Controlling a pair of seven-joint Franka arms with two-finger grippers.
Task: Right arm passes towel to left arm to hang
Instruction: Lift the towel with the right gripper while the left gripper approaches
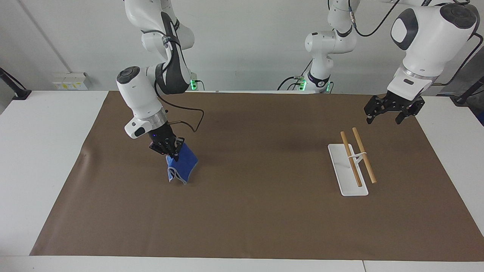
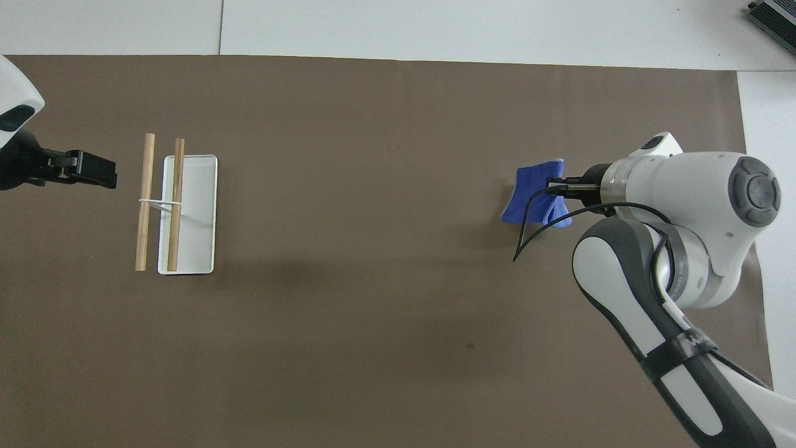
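The towel (image 1: 181, 164) is pinched by one edge in the right claw (image 1: 168, 148), hanging free for transfer, while the left claw (image 1: 389, 112), held wide, waits at 1 o'clock of the rack (image 1: 349, 166).

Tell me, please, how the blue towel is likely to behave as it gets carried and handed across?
Probably floppy: the towel hangs folded and drooping from the right gripper, pinched at its top. It looks light, since that small pinch lifts it all. The loose lower end may swing, so the left gripper, waiting above the rack, would likely need to catch a dangling edge.

Blue towel (image 1: 182, 163) crumpled, dangling above brown mat, pinched at top
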